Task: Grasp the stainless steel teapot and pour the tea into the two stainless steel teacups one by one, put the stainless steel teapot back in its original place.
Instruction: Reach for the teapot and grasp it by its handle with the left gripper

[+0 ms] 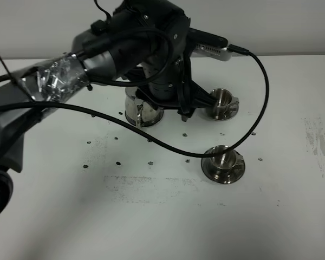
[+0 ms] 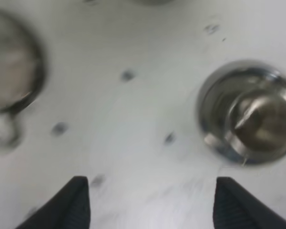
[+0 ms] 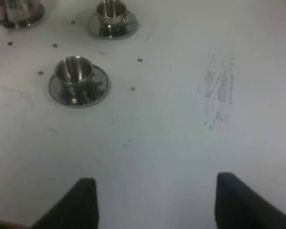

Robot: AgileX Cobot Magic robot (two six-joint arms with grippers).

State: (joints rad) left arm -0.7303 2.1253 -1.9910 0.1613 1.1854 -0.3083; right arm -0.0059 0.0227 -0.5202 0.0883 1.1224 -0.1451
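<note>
a white desk (image 1: 151,227) lies under soft even light, peppered with small dark specks (image 1: 117,162); a grey scuff (image 1: 319,143) marks the desk's right end, a pale wall (image 1: 292,24) rises behind the desk.

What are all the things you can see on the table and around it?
Teapot: one, shiny steel, far side, partly hidden by the arm.
Cups: two, shiny steel, one right of the teapot, one nearer the front.
Saucers: two, shiny steel, one under each cup.
Table: one, white, speckled, grey scuff at right.
Cable: one, black, looping past the cups.
Left arm: one, black, reaching over the teapot.
Left claw: one, black, open, between teapot and far cup.
Right claw: one, black, open, above bare table.
</note>
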